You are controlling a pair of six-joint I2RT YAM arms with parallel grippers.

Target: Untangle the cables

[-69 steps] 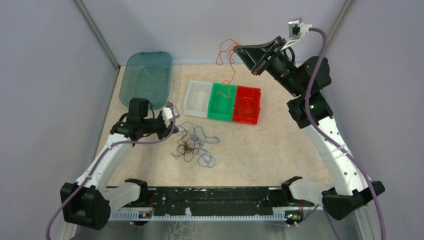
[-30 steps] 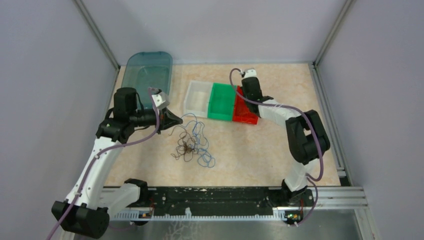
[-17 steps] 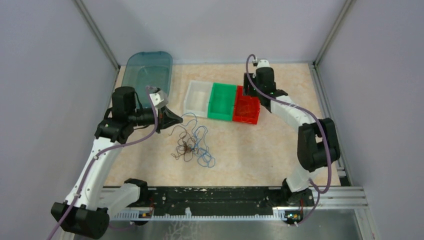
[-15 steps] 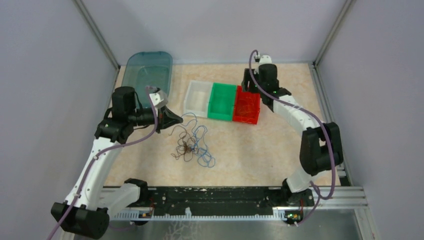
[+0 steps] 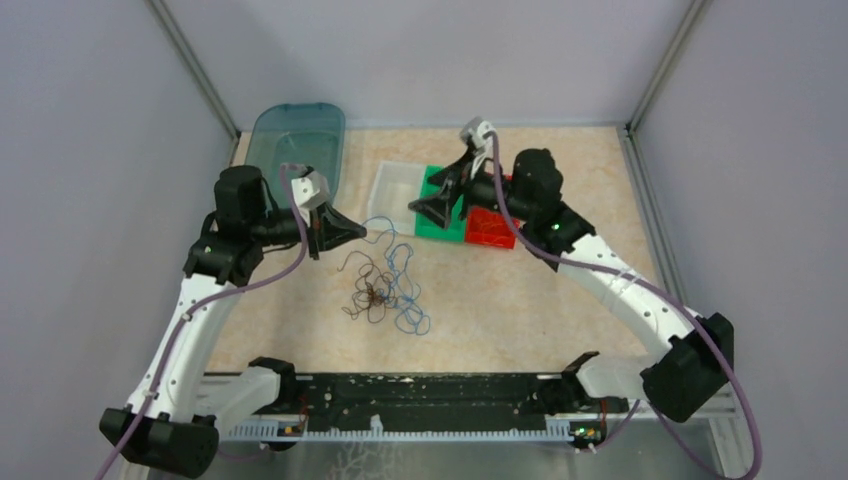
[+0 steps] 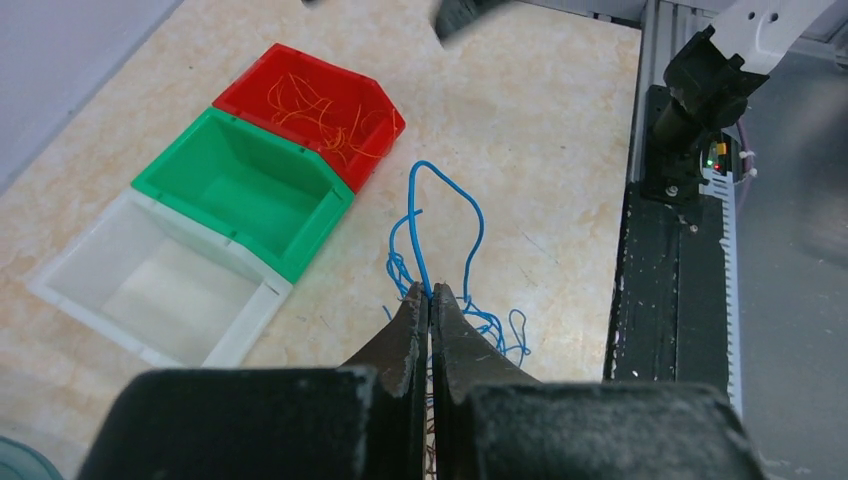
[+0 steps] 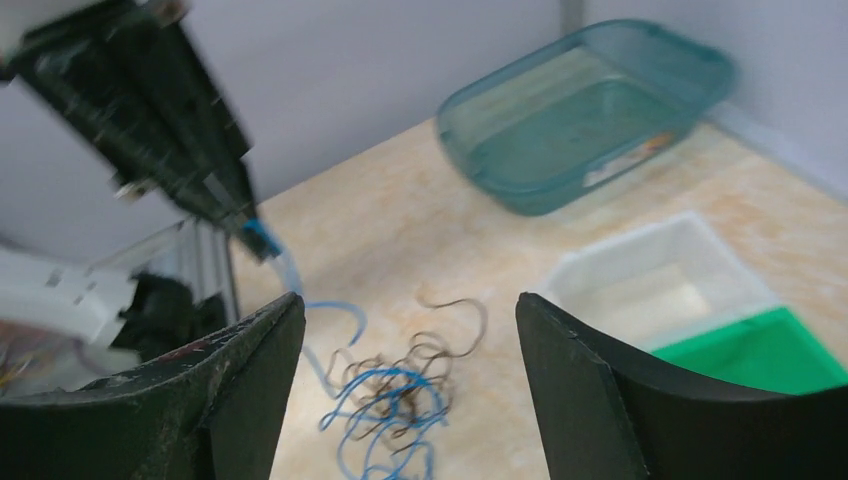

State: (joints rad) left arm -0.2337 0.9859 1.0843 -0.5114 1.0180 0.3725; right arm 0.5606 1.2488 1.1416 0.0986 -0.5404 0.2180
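A tangle of blue and dark brown cables [image 5: 385, 293] lies on the table between the arms. My left gripper [image 5: 352, 232] is shut on one blue cable [image 6: 445, 200], which loops up from the tangle [image 7: 395, 385] to its fingertips [image 6: 430, 293]. Thin orange cables [image 6: 320, 105] lie in the red bin [image 5: 492, 228]. My right gripper [image 5: 425, 212] hovers over the green bin [image 6: 240, 190], pointing toward the tangle. Its jaws [image 7: 407, 300] stand wide open with nothing between them.
The white bin [image 5: 393, 190], green bin and red bin stand in a row at mid-table. A teal translucent tray [image 5: 295, 150] lies at the back left. The black rail [image 5: 420, 400] runs along the near edge.
My right gripper has opened, left the red bin, and swung left over the green bin toward the tangle. My left gripper has kept its grip on the blue cable, rising well up.
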